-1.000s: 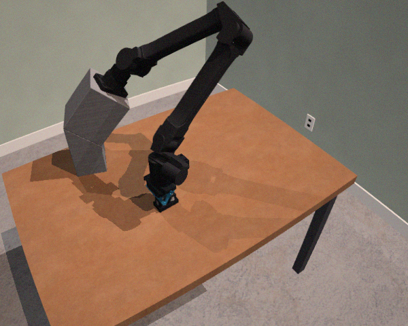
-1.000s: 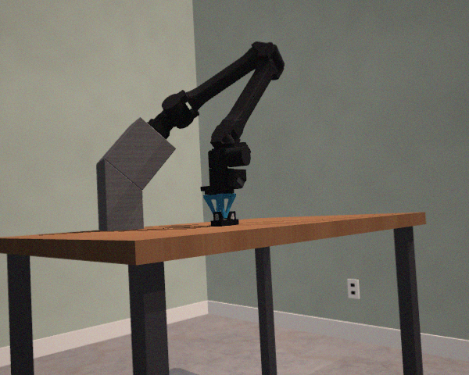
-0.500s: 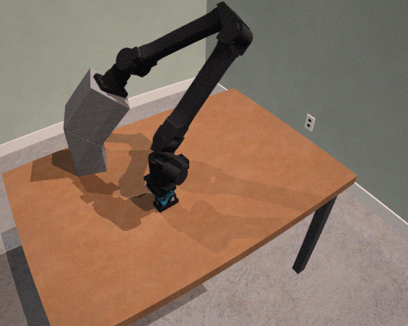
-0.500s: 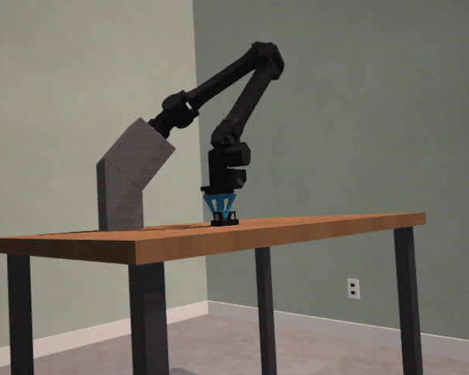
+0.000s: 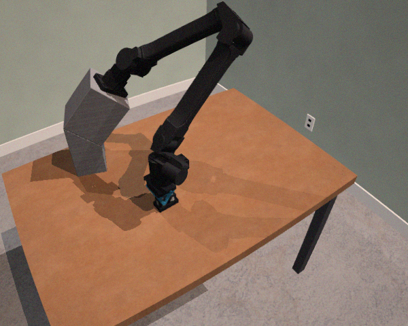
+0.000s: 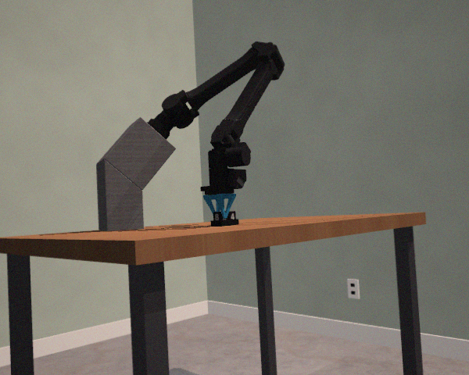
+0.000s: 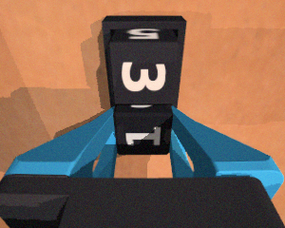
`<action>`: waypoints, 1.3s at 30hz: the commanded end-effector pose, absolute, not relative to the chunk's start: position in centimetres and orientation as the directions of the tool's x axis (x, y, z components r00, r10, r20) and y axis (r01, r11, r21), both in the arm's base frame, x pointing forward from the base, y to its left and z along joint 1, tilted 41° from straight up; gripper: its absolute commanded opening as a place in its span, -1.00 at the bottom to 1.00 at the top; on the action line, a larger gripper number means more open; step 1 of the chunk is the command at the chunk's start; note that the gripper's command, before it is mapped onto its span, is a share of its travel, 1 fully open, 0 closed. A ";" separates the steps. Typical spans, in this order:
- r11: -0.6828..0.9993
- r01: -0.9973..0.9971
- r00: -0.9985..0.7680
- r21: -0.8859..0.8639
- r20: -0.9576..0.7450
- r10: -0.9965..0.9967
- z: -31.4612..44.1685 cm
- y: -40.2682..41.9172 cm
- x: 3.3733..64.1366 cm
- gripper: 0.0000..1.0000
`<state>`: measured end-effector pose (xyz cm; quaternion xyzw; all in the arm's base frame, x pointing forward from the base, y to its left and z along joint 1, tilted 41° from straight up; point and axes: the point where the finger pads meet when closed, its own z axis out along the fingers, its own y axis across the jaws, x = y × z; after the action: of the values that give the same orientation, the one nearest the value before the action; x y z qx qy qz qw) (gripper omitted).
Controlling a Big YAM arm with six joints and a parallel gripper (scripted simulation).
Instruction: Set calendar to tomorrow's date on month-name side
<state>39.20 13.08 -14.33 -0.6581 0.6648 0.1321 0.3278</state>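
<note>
The black calendar tray [image 7: 143, 22] [image 6: 225, 222] stands flat on the wooden table [image 5: 253, 147] [image 6: 307, 226], near its middle. Two black cubes stand in it, side by side. In the wrist view the far cube [image 7: 143, 76] shows a white 3 on top. The near cube [image 7: 142, 139] shows a 1 on top. My blue-fingered gripper [image 7: 143, 120] [image 5: 164, 200] [image 6: 224, 208] comes straight down and is shut on the near cube, one finger on each side. In the exterior view no digits can be read on the side faces. The month's name is not visible.
The arm's grey angled pedestal [image 5: 86, 140] [image 6: 119, 194] stands at the table's back left. The arm [image 5: 197, 91] arches over the tray. The table's edges lie well away from the tray on all sides.
</note>
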 end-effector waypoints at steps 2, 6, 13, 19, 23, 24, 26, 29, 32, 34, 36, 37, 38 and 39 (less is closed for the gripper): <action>0.092 -0.959 0.095 -0.267 -0.610 -0.787 -14.3 13.7 39.4 -0.45; 0.092 -0.959 0.095 -0.267 -0.610 -0.787 -14.3 13.7 39.4 -0.45; 0.092 -0.959 0.095 -0.267 -0.610 -0.787 -14.3 13.7 39.4 -0.45; 0.092 -0.959 0.095 -0.267 -0.610 -0.787 -14.3 13.7 39.4 -0.30; 0.092 -0.959 0.095 -0.268 -0.610 -0.787 -14.3 13.7 39.4 -0.22; 0.092 -0.959 0.095 -0.268 -0.610 -0.787 -14.3 13.7 39.4 -0.22; 0.091 -0.959 0.095 -0.268 -0.610 -0.787 -14.3 13.7 39.4 -0.14; 0.091 -0.959 0.095 -0.268 -0.610 -0.787 -14.3 13.7 39.4 -0.07; 0.091 -0.959 0.095 -0.268 -0.610 -0.787 -14.3 13.7 39.4 -0.07; 0.091 -0.959 0.095 -0.268 -0.610 -0.787 -14.3 13.7 39.4 -0.07; 0.091 -0.959 0.095 -0.268 -0.610 -0.787 -14.3 13.7 39.4 -0.07; 0.091 -0.959 0.095 -0.268 -0.610 -0.787 -14.3 13.7 39.4 -0.07; 0.091 -0.959 0.095 -0.268 -0.610 -0.787 -14.3 13.7 39.4 -0.07; 0.091 -0.959 0.096 -0.268 -0.610 -0.787 -14.3 13.7 39.4 -0.07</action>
<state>39.20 13.08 -14.33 -0.6581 0.6649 0.1321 0.3278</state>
